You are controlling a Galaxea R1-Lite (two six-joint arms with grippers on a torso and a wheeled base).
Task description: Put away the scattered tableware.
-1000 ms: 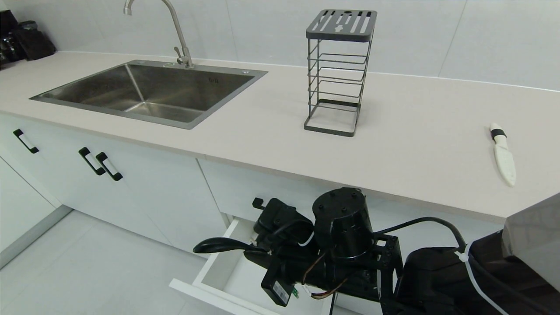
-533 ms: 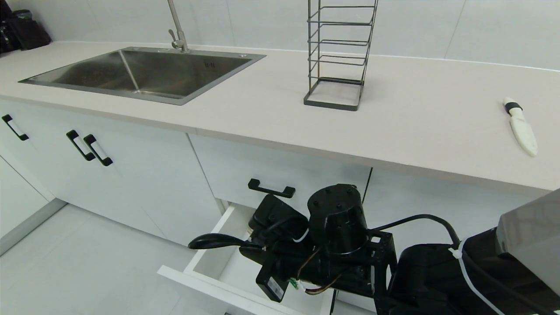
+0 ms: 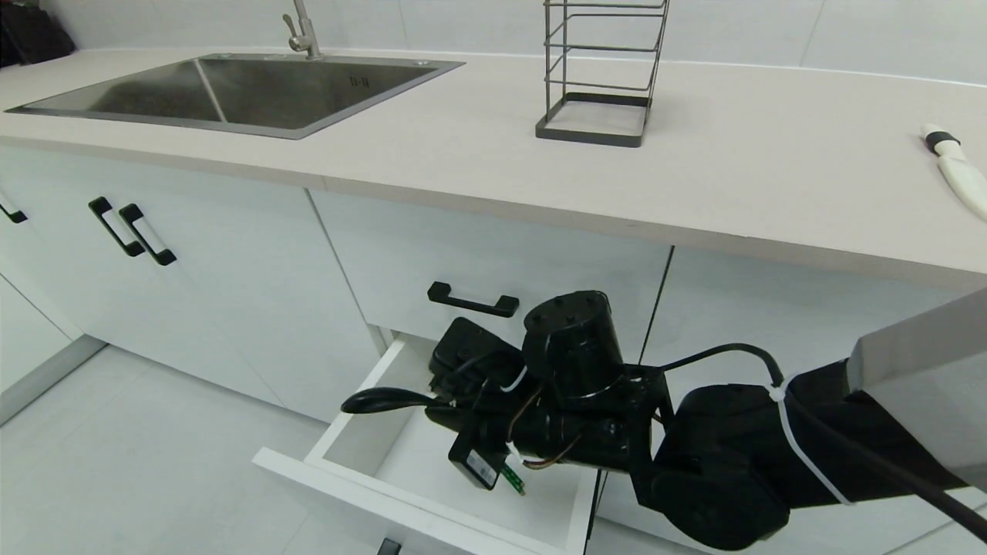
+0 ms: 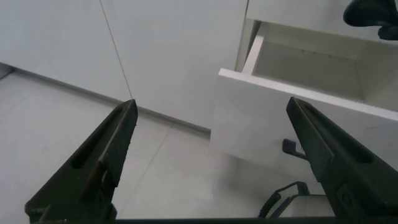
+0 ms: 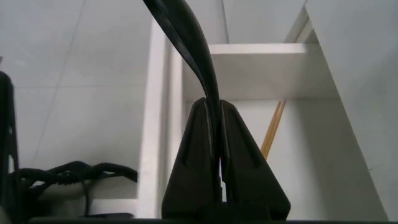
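Over the open drawer [image 3: 401,505], black spoon [image 3: 382,400] between fingers [image 5: 198,146] of right gripper [image 3: 441,403]

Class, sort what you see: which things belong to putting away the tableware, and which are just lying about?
Job: black utensil, right gripper holding it, open drawer, knife.
Lying about: sink, tap, rack.
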